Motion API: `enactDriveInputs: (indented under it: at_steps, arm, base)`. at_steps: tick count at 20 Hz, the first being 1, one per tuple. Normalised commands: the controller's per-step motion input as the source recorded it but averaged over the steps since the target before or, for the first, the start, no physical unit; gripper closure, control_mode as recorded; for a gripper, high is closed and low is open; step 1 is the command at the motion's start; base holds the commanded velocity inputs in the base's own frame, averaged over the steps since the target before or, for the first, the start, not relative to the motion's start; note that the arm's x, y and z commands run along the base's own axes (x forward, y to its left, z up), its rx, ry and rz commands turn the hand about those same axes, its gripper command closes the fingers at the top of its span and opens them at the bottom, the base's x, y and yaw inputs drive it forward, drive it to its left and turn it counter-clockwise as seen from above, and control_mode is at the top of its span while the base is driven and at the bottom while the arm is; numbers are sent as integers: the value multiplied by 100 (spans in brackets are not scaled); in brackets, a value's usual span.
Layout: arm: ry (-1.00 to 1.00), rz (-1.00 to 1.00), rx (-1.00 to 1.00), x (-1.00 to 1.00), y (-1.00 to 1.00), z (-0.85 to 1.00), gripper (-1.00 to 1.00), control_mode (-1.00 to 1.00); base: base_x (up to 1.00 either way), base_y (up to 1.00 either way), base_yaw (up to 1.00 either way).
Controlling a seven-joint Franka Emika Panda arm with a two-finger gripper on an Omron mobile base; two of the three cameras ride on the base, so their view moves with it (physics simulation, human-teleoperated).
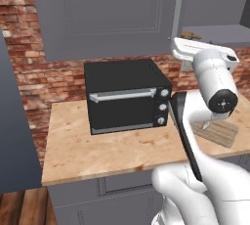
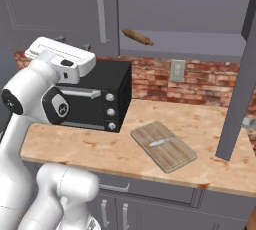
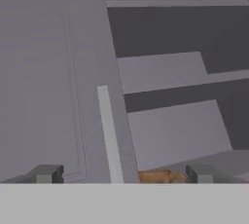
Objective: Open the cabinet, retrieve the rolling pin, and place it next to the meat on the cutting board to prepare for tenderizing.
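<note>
Lying on the shelf: the rolling pin [image 2: 137,37] rests on the bottom shelf of the cabinet [image 2: 55,4], on the open side. In the hand view a bit of the brown pin [image 3: 156,176] shows low down, between the gripper's two tips and nearer the right one.
Cabinet doors: the left door is closed, and its pale handle [image 3: 109,135] stands right in front of the gripper, between the tips. The right door [image 2: 239,89] is swung wide open, far off to the gripper's right.
Gripper: the gripper [image 3: 124,174] is open as wide as it goes. It holds nothing. It is up near the cabinet, pointing at the edge of the closed door. It is not touching the pin.
Cutting board: the cutting board [image 2: 172,155] lies flat on the counter [image 2: 75,146], well below the gripper and to its right.
Meat: a small pale piece [image 2: 161,142] lies on the middle of the board.
Toaster oven: the black oven [image 1: 126,94] sits on the counter under the closed door, below the gripper. Its door is shut.
Wall: red bricks [image 1: 22,67] run behind the counter.
</note>
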Motion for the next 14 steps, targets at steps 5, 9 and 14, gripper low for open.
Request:
enactDriveInputs:
  at_steps: [5,9,14]
  arm:
    - [0,3,-8,45,0,0,-100,-100]
    - [-1,2,-8,46,-1,0,-100,-100]
    - [-1,2,-7,46,-2,-1,-100,-100]
  base:
    - [0,0,0]
    - [0,0,0]
    - [0,0,0]
